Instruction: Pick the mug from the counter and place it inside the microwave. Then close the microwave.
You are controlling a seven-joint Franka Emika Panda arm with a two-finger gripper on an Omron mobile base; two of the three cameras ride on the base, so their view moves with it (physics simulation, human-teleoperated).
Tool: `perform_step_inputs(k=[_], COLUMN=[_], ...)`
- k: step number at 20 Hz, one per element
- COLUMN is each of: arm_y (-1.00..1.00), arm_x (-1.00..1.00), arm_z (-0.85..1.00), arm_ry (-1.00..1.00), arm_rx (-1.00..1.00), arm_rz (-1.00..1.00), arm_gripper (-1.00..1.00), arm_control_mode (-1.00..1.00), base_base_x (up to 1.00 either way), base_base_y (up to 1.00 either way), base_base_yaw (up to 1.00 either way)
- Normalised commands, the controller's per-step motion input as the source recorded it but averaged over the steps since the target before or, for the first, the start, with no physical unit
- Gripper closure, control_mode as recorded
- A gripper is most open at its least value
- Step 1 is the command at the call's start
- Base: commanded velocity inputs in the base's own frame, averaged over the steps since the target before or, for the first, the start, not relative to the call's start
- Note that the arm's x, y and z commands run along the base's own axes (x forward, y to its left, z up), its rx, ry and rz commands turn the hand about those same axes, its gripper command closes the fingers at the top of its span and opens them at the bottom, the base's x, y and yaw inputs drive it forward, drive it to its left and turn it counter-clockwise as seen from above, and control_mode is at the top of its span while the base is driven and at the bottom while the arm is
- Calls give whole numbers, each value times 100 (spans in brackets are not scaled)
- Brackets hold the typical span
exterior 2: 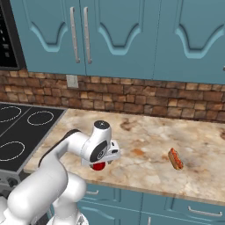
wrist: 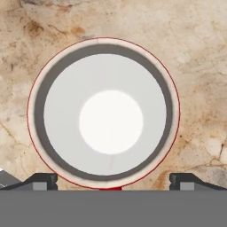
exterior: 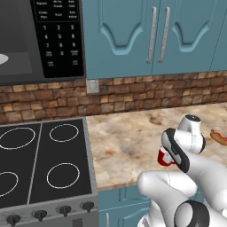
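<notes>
The red mug (wrist: 104,113) stands upright on the tan counter (wrist: 195,53), its white inside facing straight up at the hand camera. My gripper (wrist: 114,181) hangs directly over it, open, with one dark fingertip (wrist: 42,179) off each side of the rim and nothing gripped. From the base views, the hand hides most of the mug (exterior: 164,158) (exterior 2: 99,166) near the counter's (exterior: 128,137) front edge. The microwave (exterior: 57,40) hangs at the upper left over the stove, its cavity open to view with a white plate (exterior: 4,58) inside.
A hotdog (exterior 2: 175,159) (exterior: 219,135) lies on the counter to the right of the mug. The black stovetop (exterior: 44,159) (exterior 2: 22,127) lies left of the counter. Teal upper cabinets (exterior 2: 114,35) and a brick backsplash (exterior: 146,95) stand behind.
</notes>
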Motion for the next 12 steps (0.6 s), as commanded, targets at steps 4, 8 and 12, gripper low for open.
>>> perform_step_inputs(k=[4,8,12], arm_y=[0,0,0], arm_x=[0,0,0], arm_z=[0,0,0], arm_ry=[0,0,0], arm_rx=[0,0,0], arm_rz=[0,0,0], arm_gripper=[-100,-100,-100], arm_control_mode=[-100,-100,-100], base_base_x=[0,0,0], base_base_y=[0,0,0], base_base_yaw=[0,0,0])
